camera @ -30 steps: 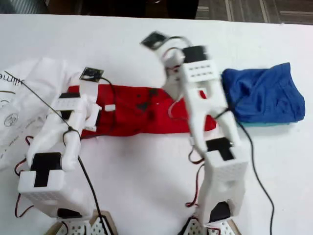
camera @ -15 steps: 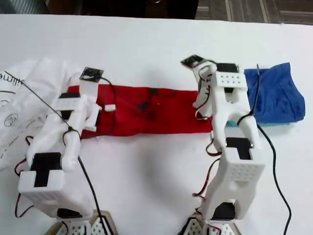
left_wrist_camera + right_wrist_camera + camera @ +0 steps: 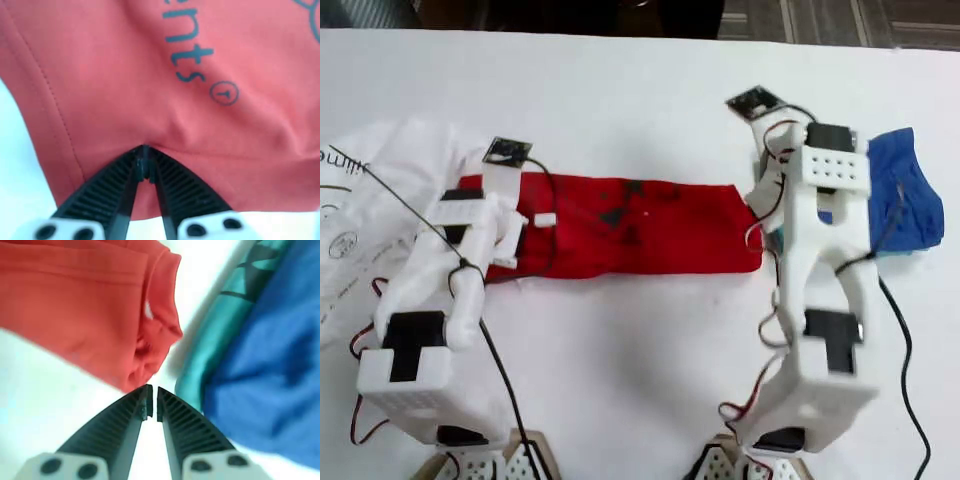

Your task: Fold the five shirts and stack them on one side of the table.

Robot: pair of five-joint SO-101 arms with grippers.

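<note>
1. High view: the red shirt [image 3: 630, 225] lies mid-table as a long folded strip, with the folded blue shirt [image 3: 905, 195] stacked beside its right end.
2. Left wrist view: the left gripper [image 3: 144, 167] pinches the red fabric, probably anchoring that end.
3. Right wrist view: the right gripper [image 3: 151, 402], nearly closed and empty, hangs just beside the strip's other end.

Left hand [image 3: 143, 165] and right hand [image 3: 151, 402] closed (both low).

One desk [image 3: 620, 90]. I count two arms, the left arm [image 3: 430, 280] and the right arm [image 3: 820, 230], so also two end effectors: the left end effector [image 3: 144, 160] and the right end effector [image 3: 151, 402]. There is one red shirt [image 3: 640, 225]. At one end of it lie one blue shirt [image 3: 920, 200] and one teal shirt [image 3: 215, 340] under that. At the other end is one white heap [image 3: 390, 170], whose pieces I cannot count.
</note>
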